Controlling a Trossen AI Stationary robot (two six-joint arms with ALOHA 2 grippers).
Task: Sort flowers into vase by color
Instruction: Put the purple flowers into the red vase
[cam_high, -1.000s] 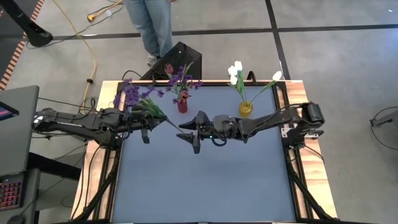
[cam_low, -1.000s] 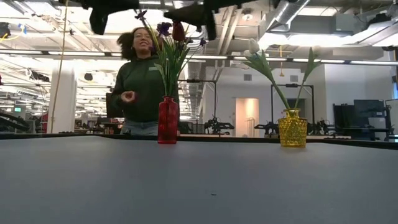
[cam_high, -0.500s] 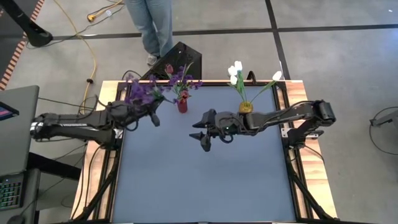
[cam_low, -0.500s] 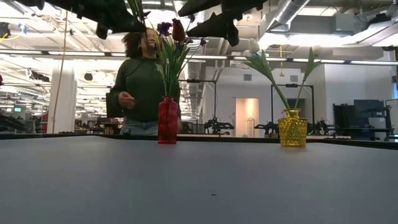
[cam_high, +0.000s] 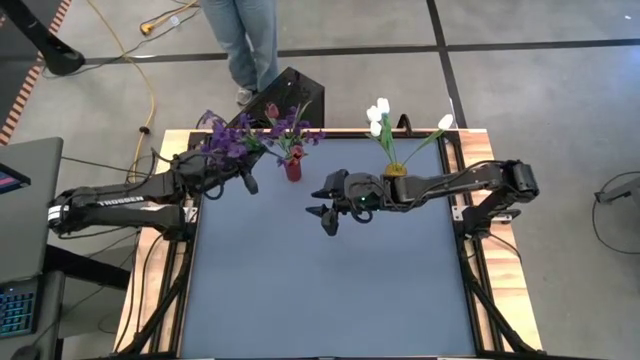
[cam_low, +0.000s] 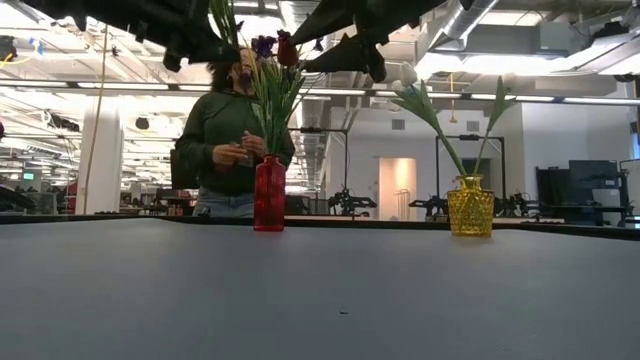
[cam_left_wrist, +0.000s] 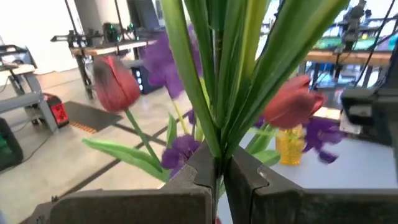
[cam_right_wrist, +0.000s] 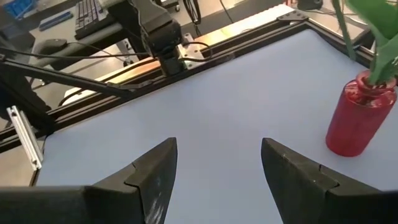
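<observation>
My left gripper (cam_high: 246, 180) is up in the air near the table's far left, just left of the red vase (cam_high: 293, 170), and is shut on a purple flower (cam_high: 223, 143). The red vase holds red buds (cam_left_wrist: 118, 87) and purple blooms, with their stems standing in its neck. The yellow vase (cam_high: 396, 173) holds white tulips (cam_high: 378, 112). My right gripper (cam_high: 326, 211) hovers open over the table's middle, between the two vases and nearer than them. It holds nothing. My left gripper pinches the purple flower's bundle of green stem and leaves (cam_left_wrist: 214, 140) between its two fingers (cam_left_wrist: 198, 171). The flower is lifted clear of the table. Its bushy head lies beyond the fingers toward the far left corner.
A person (cam_low: 225, 140) stands just beyond the table's far edge behind the red vase (cam_low: 269, 193). The yellow vase (cam_low: 469, 205) stands toward the far right. The grey table top (cam_high: 330, 290) stretches toward the near edge.
My left gripper has carried the purple flower toward the far edge, closer to the red vase. The flower has turned, so its stem no longer reaches toward my right gripper. My right gripper has drawn back a little to the right, still open.
</observation>
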